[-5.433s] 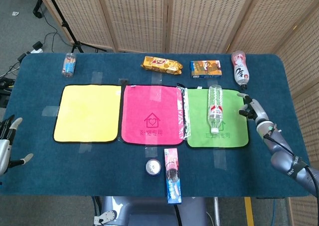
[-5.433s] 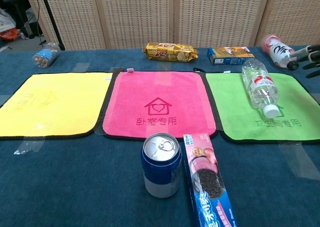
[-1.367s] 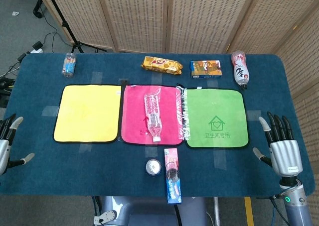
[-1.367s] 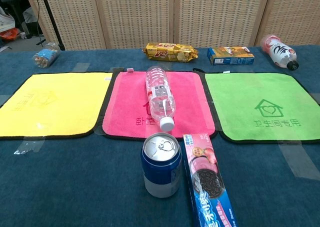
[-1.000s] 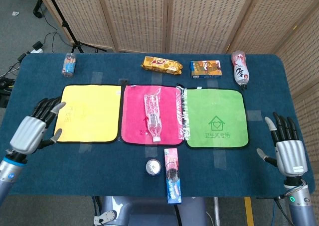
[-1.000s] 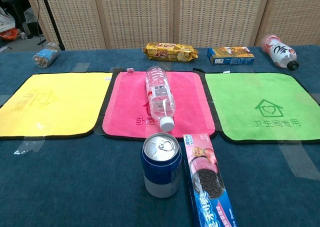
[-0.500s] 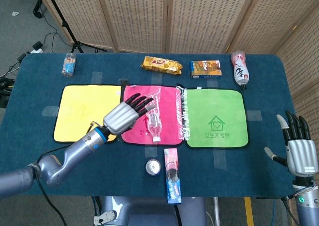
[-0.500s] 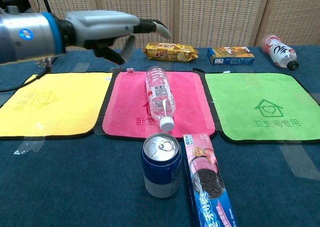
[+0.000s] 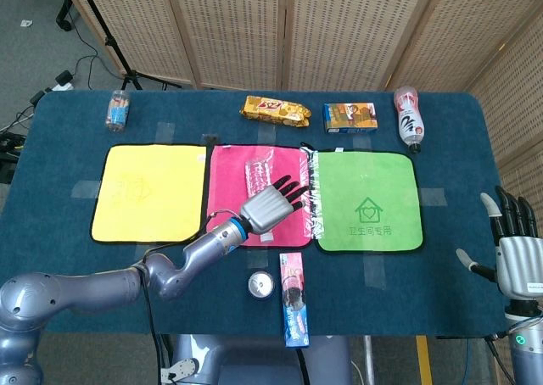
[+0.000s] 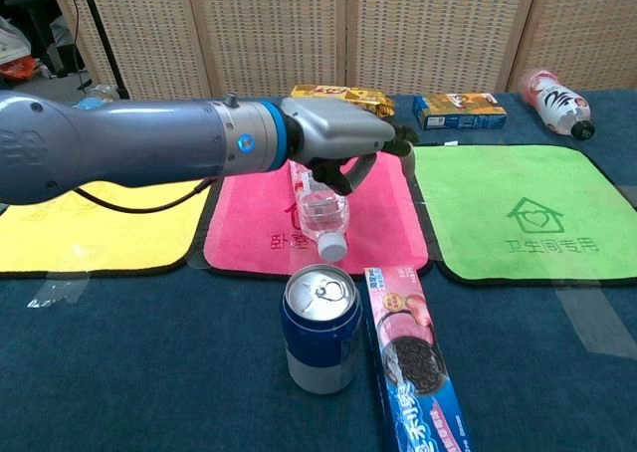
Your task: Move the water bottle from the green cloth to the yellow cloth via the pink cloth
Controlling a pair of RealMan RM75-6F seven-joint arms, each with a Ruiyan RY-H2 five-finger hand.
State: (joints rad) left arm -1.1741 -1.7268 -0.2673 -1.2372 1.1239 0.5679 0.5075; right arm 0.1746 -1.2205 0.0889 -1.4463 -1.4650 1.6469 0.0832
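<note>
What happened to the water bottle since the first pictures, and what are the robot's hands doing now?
The water bottle went from the green cloth to the pink cloth, where it lies now. The right hand let it go and pulled back to the table's right edge, fingers apart. The left hand swung in from the left, over the yellow cloth, and now reaches over the bottle; no grip shows yet. The snacks and can stayed put.

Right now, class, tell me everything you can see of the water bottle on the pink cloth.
The water bottle is clear ribbed plastic with a white cap and a red-and-white label. It lies on its side on the pink cloth, its cap pointing toward the near edge, just behind the blue can. The left hand reaches over it, fingers extended and the thumb down beside its upper body; whether it actually touches the bottle cannot be told. In the head view that hand hides the lower middle of the bottle.
</note>
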